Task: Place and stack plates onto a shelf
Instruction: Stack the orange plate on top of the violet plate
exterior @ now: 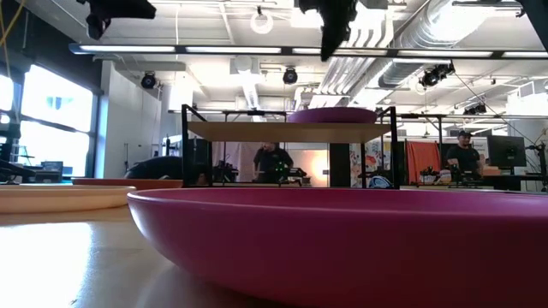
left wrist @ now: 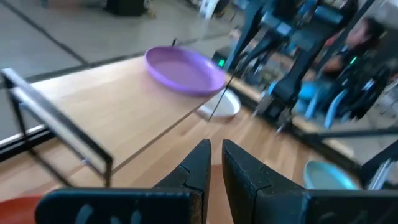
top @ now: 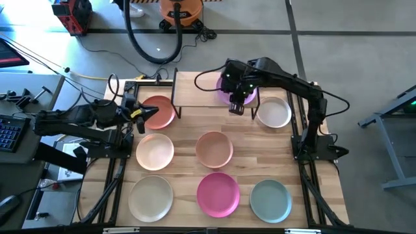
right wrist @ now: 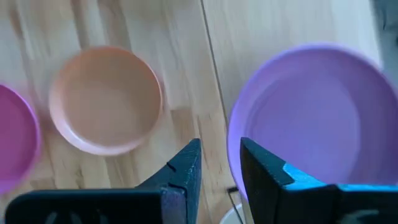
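Observation:
The shelf (top: 195,91) stands at the table's far edge. On its right half lies the purple plate (top: 221,97), also seen in the low view (exterior: 338,114). My right gripper (right wrist: 219,149) hangs above the purple plate's (right wrist: 311,118) near rim, pointing down, slightly open and empty; in the low view it (exterior: 332,51) is well clear of the plate. My left gripper (top: 140,118) hovers by the left rim of the terracotta plate (top: 159,112), shut (left wrist: 216,148), pointing toward the shelf (left wrist: 106,112). The other plates rest flat on the tabletop.
Right of the shelf lies the white plate (top: 273,112). The cream plate (top: 154,153) and the tan-pink plate (top: 214,148) sit mid-table. The pale beige plate (top: 151,197), the magenta plate (top: 218,193) and the teal plate (top: 270,199) line the near edge. The shelf's left half is bare. People stand behind the table.

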Robot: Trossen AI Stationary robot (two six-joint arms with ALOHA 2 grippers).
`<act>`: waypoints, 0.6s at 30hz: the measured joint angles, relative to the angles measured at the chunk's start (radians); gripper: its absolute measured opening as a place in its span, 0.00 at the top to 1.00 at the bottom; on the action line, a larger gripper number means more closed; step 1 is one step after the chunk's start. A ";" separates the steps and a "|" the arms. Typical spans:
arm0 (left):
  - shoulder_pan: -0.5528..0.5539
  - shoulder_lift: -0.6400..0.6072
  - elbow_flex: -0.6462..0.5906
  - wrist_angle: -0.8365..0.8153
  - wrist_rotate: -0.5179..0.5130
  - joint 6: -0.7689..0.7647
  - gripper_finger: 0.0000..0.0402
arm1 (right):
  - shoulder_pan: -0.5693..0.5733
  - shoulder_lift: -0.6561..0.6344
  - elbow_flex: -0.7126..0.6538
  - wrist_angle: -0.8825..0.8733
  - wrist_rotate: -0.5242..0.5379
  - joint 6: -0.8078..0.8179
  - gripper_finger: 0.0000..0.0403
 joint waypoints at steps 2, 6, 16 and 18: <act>0.000 0.035 0.065 -0.110 -0.001 0.000 0.92 | 0.015 0.000 0.046 -0.007 0.000 0.022 0.78; 0.000 0.117 0.169 -0.313 0.000 -0.001 0.92 | 0.045 0.000 0.117 -0.018 0.000 0.085 0.78; 0.000 0.313 0.199 -0.611 0.004 -0.069 0.92 | 0.141 0.000 0.196 -0.051 0.000 0.191 0.78; 0.000 0.357 0.199 -0.633 0.004 -0.092 0.92 | 0.159 0.000 0.193 -0.051 0.000 0.206 0.78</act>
